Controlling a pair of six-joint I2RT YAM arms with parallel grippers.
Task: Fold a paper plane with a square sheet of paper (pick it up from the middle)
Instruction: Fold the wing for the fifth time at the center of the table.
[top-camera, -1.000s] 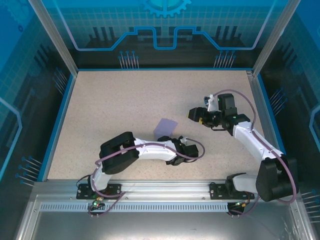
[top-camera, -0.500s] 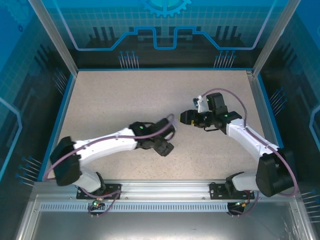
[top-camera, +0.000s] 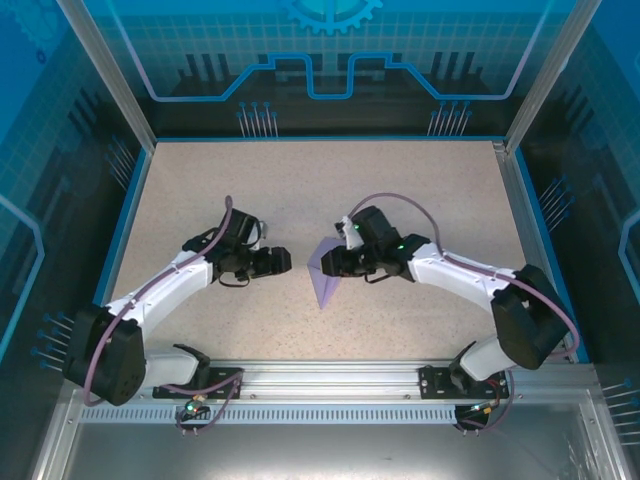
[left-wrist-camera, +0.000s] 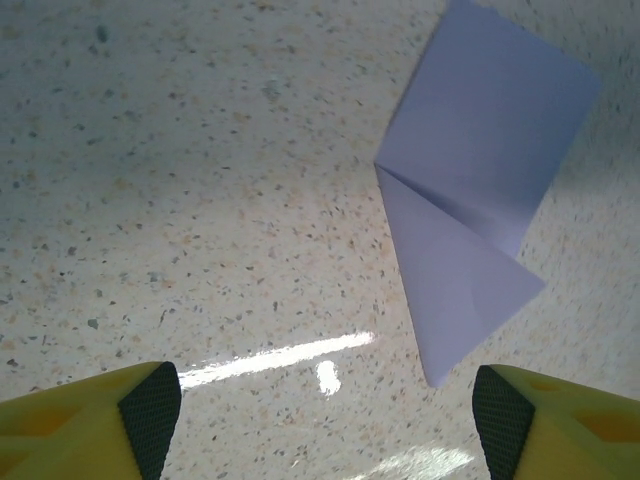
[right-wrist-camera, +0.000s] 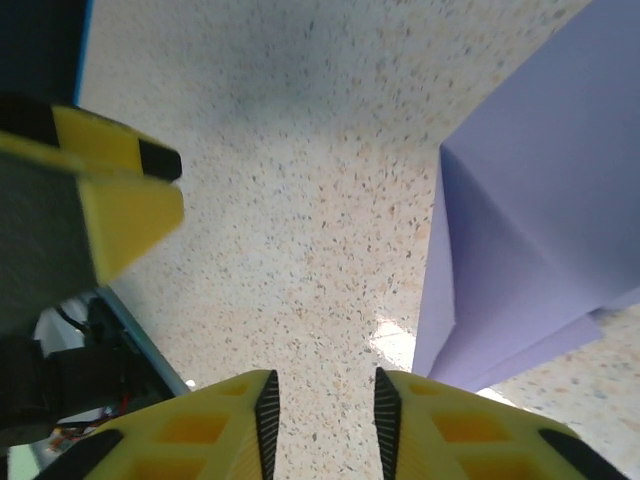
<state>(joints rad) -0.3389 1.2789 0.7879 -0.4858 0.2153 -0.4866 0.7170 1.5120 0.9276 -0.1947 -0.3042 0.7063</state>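
My left gripper (left-wrist-camera: 325, 418) is released: the yellow wedge-shaped fingers with black ribbed pads stand wide apart, with bare table between them. My right gripper (right-wrist-camera: 322, 420) is drawn in to a narrow slit. Speckled table shows through the gap and nothing is pinched in it.

The thin, plain lavender-purple sheet of paper (left-wrist-camera: 480, 150) lies between my two grippers near the middle of the table. It is close against the right one and a little apart from the left. It is partly folded. A crisp crease runs across it, with a four-sided panel on one side and a long flap tapering to a sharp point on the other. In the right wrist view one folded edge sits just beside my right-hand finger; I cannot tell whether they touch, and the panel may be lifted off the surface.

The beige, glossy, finely speckled table (top-camera: 220, 180) carries the sheet inside a low blue border strip (top-camera: 118, 250). There is open surface toward the far edge and out to both sides. Behind my grippers, a ribbed aluminium rail (top-camera: 320, 380) runs along the near edge.
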